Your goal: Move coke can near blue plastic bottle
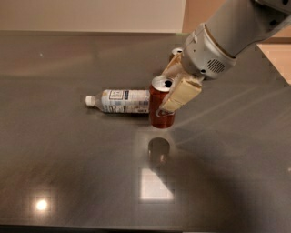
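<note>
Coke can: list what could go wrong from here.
1. The gripper holds the coke can upright right beside the lying blue plastic bottle; setting it down could nudge the bottle, which may roll.
2. The can's top is open, so tilting might spill any contents.
3. The gripper sits close to the second can behind and could knock it.

Glossy dark table [68,173], light glare [42,205]; pale wall [91,13] behind.

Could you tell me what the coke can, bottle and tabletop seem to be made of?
The coke can: probably aluminium, glossy red, bare silver top. The blue plastic bottle: clear plastic, white cap. The table: dark, polished, mirrors lights; material unclear. The tool grips the can beside the bottle.
</note>
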`<state>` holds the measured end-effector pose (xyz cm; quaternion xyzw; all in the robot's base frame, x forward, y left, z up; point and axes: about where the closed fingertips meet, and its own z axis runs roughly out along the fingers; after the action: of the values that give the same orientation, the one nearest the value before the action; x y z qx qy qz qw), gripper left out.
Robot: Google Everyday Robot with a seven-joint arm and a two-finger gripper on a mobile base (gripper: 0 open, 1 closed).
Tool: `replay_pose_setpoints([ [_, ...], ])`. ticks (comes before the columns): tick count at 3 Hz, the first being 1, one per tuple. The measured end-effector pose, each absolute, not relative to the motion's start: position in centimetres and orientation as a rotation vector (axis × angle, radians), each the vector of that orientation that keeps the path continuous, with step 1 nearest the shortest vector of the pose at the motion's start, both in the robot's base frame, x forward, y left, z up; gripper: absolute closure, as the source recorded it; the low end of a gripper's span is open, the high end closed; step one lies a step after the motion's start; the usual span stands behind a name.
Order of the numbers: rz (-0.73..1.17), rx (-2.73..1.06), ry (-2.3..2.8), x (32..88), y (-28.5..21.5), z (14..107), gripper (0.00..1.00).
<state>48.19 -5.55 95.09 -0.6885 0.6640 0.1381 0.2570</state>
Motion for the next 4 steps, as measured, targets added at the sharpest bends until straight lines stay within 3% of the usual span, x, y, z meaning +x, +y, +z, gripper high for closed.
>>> replay_pose_setpoints([
  [3,0.450,-1.823,1.862,50.8,-6.0,90.9,1.00],
  [4,0.439,-1.817,1.854,51.4,-5.9,90.7,0.83],
])
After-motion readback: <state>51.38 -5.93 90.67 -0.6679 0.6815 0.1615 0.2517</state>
